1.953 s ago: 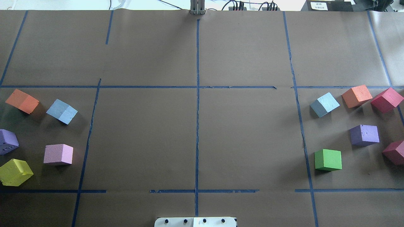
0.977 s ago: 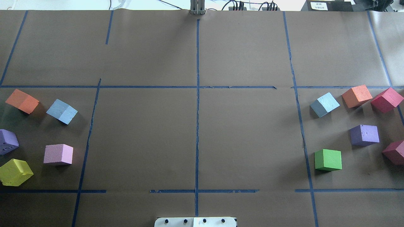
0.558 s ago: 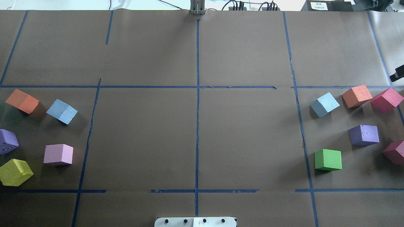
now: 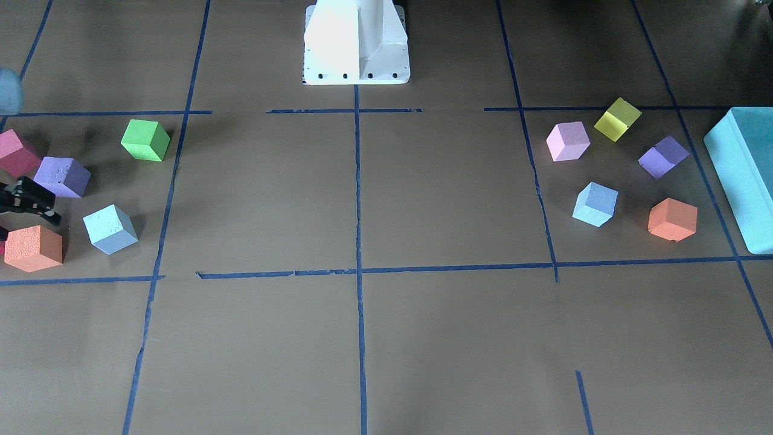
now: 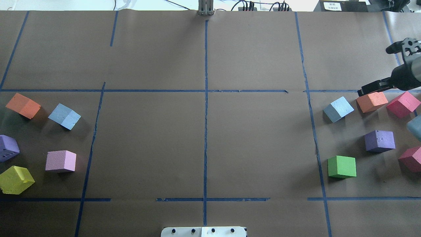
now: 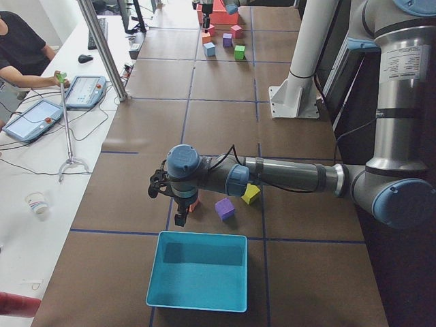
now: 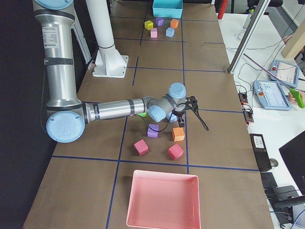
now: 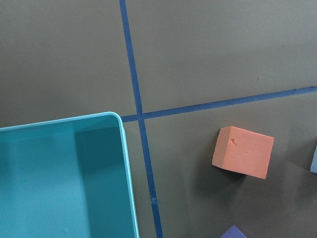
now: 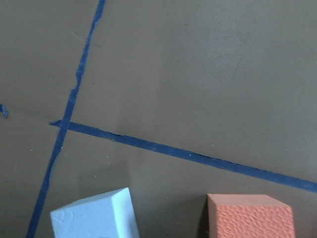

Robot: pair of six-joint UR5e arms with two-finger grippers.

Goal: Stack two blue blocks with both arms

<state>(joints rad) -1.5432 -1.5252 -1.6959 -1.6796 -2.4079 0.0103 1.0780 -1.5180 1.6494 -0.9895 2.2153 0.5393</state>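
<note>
**Inspector:** Position of the two blue blocks?

**Assistant:** They are not stacked. The left blue block (image 5: 64, 116) rests on the brown table paper at the robot's left end, just beside the left orange block (image 5: 23, 105). The right blue block (image 5: 338, 109) rests on the paper at the right end, just beside the right orange block (image 5: 372, 100). The two are well apart, with the whole middle of the table between them.

**Inspector:** Right claw?

**Assistant:** The right claw (image 5: 364, 90) shows at the right edge of the overhead view. Its tips sit over the far edge of the right orange block, near the right blue block but apart from it. The fingers read as one dark bar seen side-on, but they stand wide open. Its wrist camera shows a top corner of the blue block and the top of the orange block along the bottom edge.

**Inspector:** Left claw?

**Assistant:** The left claw (image 6: 178, 216) appears only in the side view from the left end. It points down between the teal box (image 6: 197, 234) and the left orange block. I cannot tell its opening from there. Its wrist camera looks down on a corner of the box and on the orange block, with a sliver of blue at the right edge.
</note>
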